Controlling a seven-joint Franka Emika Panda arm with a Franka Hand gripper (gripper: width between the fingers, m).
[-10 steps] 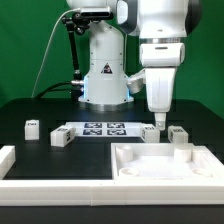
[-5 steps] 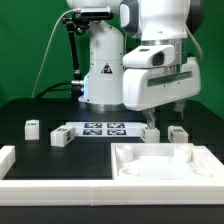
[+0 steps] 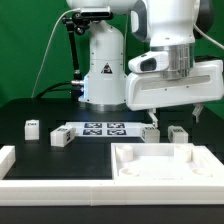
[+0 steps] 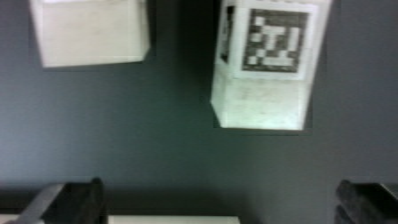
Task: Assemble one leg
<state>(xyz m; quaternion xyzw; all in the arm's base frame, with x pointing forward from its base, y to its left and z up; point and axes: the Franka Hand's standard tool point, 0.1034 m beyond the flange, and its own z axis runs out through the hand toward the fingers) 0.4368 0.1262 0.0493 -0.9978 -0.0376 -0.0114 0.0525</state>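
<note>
Several small white legs with tags stand on the black table: two toward the exterior view's left [image 3: 31, 127] [image 3: 59, 137] and two toward its right [image 3: 150, 131] [image 3: 178, 133]. My gripper [image 3: 175, 116] hangs just above the right pair, open and empty, with its fingers spread wide. In the wrist view the gripper [image 4: 221, 205] is open, with dark fingertips [image 4: 71, 200] at both sides. A leg with its tag facing the camera [image 4: 267, 65] and a second leg [image 4: 93, 35] lie ahead of it, apart from the fingers.
The large white tray-like part [image 3: 165, 160] lies in front of the right legs; its edge shows in the wrist view [image 4: 169, 218]. The marker board [image 3: 103, 129] lies mid-table. A white rim [image 3: 10, 160] runs along the front left. The robot base [image 3: 103, 65] stands behind.
The gripper has turned about its vertical axis, now showing its broad side, and has come down slightly above the right pair of legs. The legs have not moved.
</note>
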